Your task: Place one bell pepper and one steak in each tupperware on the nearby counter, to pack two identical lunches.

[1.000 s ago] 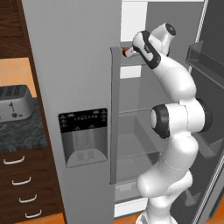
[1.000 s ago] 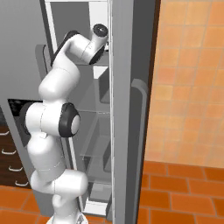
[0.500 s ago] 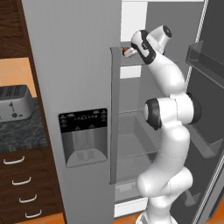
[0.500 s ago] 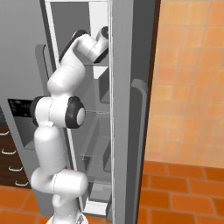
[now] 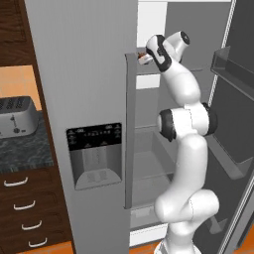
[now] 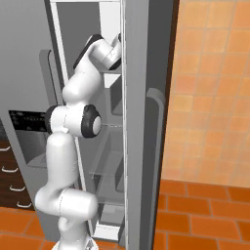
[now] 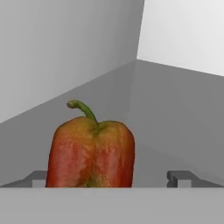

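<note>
Arm: the white arm rises tall in front of the open fridge (image 5: 99,74) and bends at the top so the hand reaches in at an upper shelf (image 7: 175,113)
Gripper: in the left base view the gripper (image 5: 144,56) sits high up, just past the edge of the closed left door, with something small and reddish at its tip
Fingers: in the hand view the two dark tips (image 7: 180,177) stand well apart at the bottom, one on each side; the jaws are wide and not pressed on anything that I can see
Bell pepper: the bell pepper (image 7: 91,154) stands upright on the grey shelf, orange-red with a curled green stem, close in front of the hand and between the two tips, nearer the left one; whether that tip touches it I cannot tell
Shelf: plain grey floor running back to a corner where a grey side wall meets a white rear wall
Fridge doors: the left door is shut, with a dark dispenser panel (image 5: 94,154) set in its front; the right door (image 5: 238,124) hangs open with bins on its inner side
Counter: the counter (image 5: 22,149) lies to the left of the fridge, black stone with grey marbling over dark wooden drawers (image 5: 25,213) with curved silver handles
Toaster: a silver toaster (image 5: 17,116) stands on that counter, well apart from the arm
Right base view: the arm's upper links (image 6: 93,58) lean into the fridge opening beside the open door's edge; the fingertips are hidden there
Floor: orange tile (image 6: 205,215)
</note>
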Robot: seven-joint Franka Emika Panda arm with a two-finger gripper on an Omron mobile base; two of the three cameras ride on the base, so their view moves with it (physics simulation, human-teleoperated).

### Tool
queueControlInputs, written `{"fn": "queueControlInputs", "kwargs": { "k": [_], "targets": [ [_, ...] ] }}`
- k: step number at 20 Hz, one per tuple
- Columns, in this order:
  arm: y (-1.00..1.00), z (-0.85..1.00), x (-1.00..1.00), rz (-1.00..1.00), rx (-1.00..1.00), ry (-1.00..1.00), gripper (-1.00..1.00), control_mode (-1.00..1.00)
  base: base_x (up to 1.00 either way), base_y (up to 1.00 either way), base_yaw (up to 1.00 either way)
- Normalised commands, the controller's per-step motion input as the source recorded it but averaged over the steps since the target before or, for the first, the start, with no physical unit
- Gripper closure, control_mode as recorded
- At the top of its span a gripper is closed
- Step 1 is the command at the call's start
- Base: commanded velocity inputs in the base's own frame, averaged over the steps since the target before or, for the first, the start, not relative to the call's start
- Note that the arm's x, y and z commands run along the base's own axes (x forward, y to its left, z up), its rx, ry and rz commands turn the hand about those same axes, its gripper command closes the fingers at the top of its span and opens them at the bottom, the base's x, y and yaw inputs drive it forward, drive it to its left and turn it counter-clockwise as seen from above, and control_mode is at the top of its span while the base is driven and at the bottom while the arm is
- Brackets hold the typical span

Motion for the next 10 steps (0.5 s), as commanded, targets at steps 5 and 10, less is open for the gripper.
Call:
{"fn": "queueControlInputs", "kwargs": {
  "k": [5,10],
  "targets": [
    [0.1,-0.06,0.35,0.02,0.0,0.0,1.0,-1.0,0.0,0.0,0.0],
    [0.0,-0.02,-0.1,0.01,-0.04,-0.15,1.0,-1.0,0.0,0.0,0.0]
  ]
}}
